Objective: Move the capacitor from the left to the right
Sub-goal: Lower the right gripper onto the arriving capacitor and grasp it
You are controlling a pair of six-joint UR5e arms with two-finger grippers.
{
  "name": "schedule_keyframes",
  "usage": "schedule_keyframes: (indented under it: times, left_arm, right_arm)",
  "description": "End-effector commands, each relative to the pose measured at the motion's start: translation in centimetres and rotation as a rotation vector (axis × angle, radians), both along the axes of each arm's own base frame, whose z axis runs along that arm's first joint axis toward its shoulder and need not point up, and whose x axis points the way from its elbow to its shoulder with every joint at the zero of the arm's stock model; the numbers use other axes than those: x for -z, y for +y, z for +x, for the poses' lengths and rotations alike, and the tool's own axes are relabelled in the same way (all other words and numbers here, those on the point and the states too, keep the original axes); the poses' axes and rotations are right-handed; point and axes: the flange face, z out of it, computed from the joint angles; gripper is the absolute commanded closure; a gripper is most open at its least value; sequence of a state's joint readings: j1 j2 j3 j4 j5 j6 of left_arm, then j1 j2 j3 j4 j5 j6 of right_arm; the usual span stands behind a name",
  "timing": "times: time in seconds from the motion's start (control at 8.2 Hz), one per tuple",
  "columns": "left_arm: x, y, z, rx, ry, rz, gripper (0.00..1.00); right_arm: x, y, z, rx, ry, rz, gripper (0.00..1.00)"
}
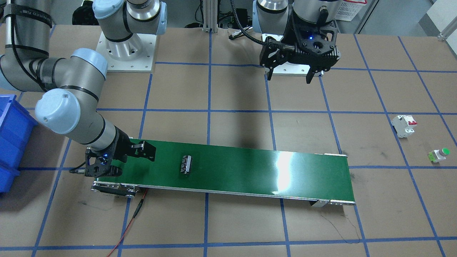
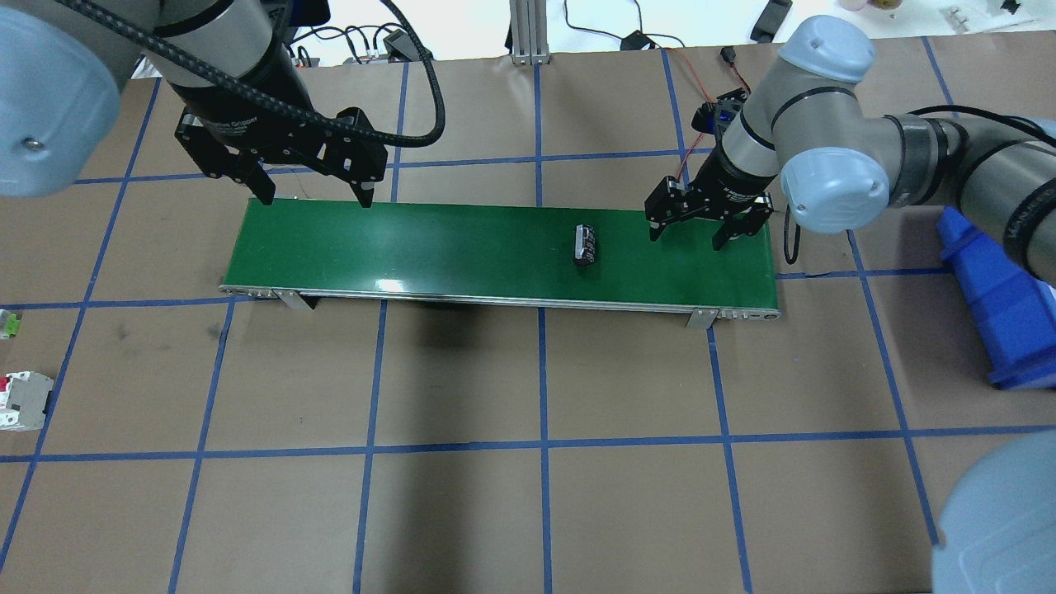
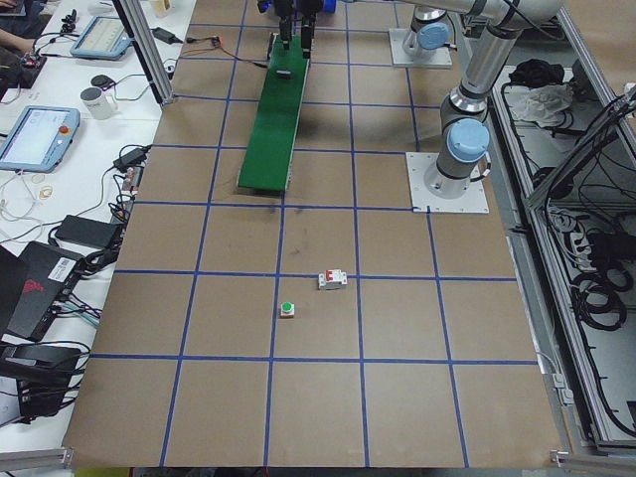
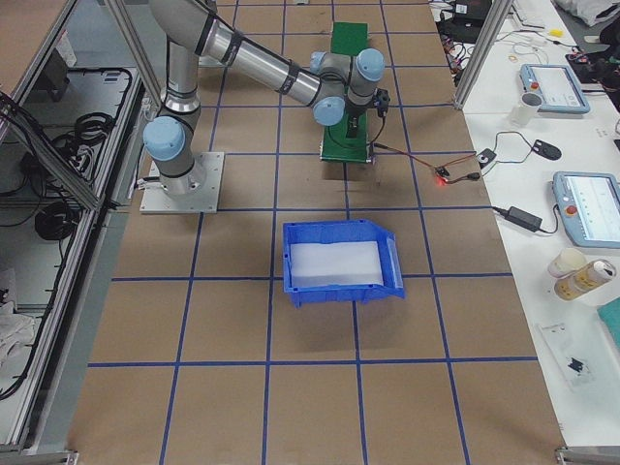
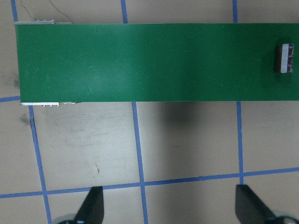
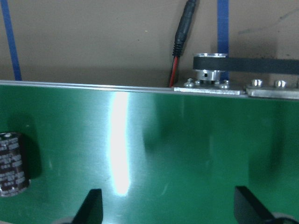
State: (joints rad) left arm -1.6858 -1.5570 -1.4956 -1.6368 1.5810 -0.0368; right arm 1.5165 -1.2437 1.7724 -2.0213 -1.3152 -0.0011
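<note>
The capacitor (image 1: 186,164), a small black cylinder with pale stripes, lies on its side on the green conveyor belt (image 1: 250,167). In the overhead view the capacitor (image 2: 586,246) is right of the middle of the belt (image 2: 412,247). My right gripper (image 2: 685,241) is open and empty, low over the belt's right end, a short way right of the capacitor. Its wrist view shows the capacitor (image 6: 11,161) at the left edge. My left gripper (image 2: 315,198) is open and empty, high up beside the belt's long edge, left of the belt's middle. Its wrist view shows the capacitor (image 5: 285,58) at the far right.
A blue bin (image 2: 998,305) stands on the table right of the belt. A white breaker with red switches (image 2: 21,400) and a green-capped push button (image 2: 8,323) lie at the far left edge. A red wire (image 1: 132,221) trails from the belt's right end.
</note>
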Motion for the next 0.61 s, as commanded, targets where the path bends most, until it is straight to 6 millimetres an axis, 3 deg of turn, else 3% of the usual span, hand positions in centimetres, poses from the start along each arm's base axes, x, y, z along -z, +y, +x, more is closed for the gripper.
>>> schedule_keyframes:
  times: [0.0, 0.49]
  left_arm:
    - [0.0, 0.0, 0.01, 0.0, -0.001, 0.0, 0.0]
    - [0.0, 0.0, 0.01, 0.0, -0.001, 0.0, 0.0]
  right_arm:
    - [-0.42, 0.43, 2.56, 0.021, 0.006, 0.007, 0.0]
    - [-0.03, 0.47, 2.59, 0.045, 0.023, 0.017, 0.01]
